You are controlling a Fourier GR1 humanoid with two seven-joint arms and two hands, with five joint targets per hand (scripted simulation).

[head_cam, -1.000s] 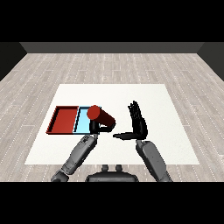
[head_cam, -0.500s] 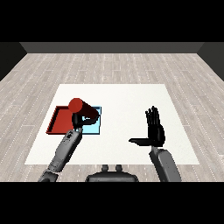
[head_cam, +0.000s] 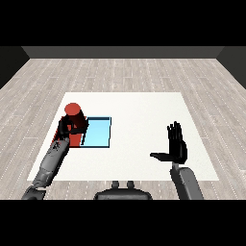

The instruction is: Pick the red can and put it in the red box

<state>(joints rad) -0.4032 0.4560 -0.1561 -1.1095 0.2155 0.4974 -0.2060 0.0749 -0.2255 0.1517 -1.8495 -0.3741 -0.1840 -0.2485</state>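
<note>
**Operator:** Head view, entry one. I see the left robot hand [head_cam: 68, 129] with its fingers curled round the red can [head_cam: 74, 115]. The can stands upright, its round top facing the camera, held over the red tray [head_cam: 73, 140] at the left side of the white desk [head_cam: 139, 120]. Most of that tray is hidden behind the hand and the can; only a strip near its front edge shows.

**Observer:** Is the can resting on the tray floor?

**Operator:** I cannot tell whether its base touches the tray or hangs just above it; the hand covers the lower part.

**Observer:** And the other tray?

**Operator:** The light blue tray [head_cam: 97, 132] lies just beside the red one, on its right, edges touching as far as I can see. The can is left of it, not over it.

**Observer:** Right side?

**Operator:** The right robot hand [head_cam: 177, 146] is well apart from both trays, raised above the desk at the right, fingers straight and pointing up, thumb spread out to the left. It holds nothing.
</note>
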